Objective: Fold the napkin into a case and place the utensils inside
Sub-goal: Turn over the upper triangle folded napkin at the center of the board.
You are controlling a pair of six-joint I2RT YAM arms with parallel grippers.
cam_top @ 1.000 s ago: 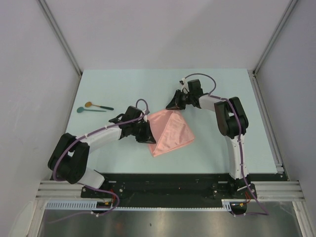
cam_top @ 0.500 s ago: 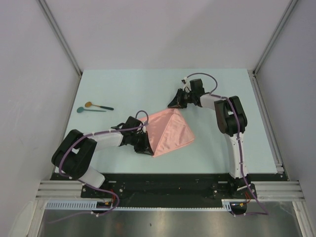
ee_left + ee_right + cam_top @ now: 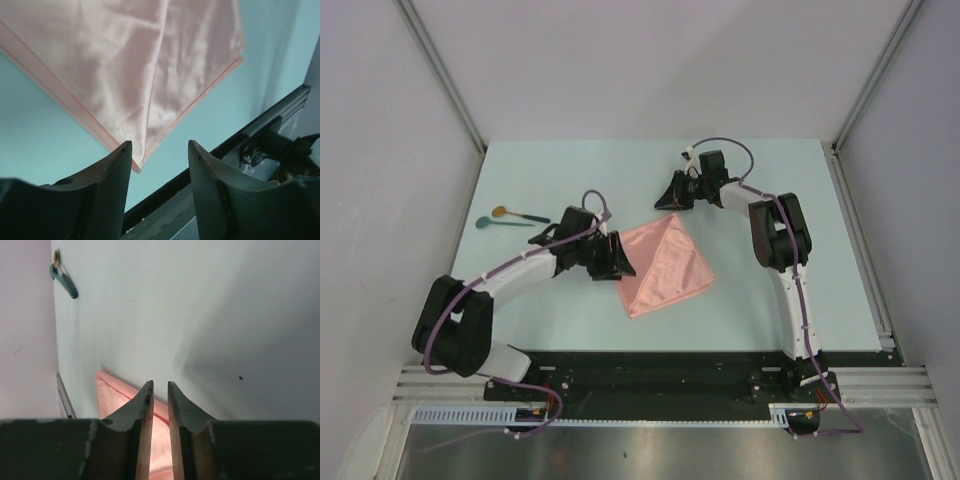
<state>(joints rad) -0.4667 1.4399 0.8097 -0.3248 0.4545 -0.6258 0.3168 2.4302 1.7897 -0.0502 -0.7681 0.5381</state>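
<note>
— Far left on the table point(image 3: 570, 180), utensils point(image 3: 501, 211) sit well apart from everything. Left gripper point(image 3: 620, 265) gapes empty at the napkin point(image 3: 665, 262)'s left edge.
— Right gripper point(image 3: 669, 200) nearly closed at its far corner, grip unclear. Any snag there drags the fold open.

White arms point(image 3: 520, 272) with black joints and purple cables point(image 3: 725, 141).

Napkin point(image 3: 665, 265) on table point(image 3: 570, 170), centre — utensils point(image 3: 512, 217) well apart at left; left hand point(image 3: 623, 268) by its left edge, right hand point(image 3: 665, 203) behind.
</note>
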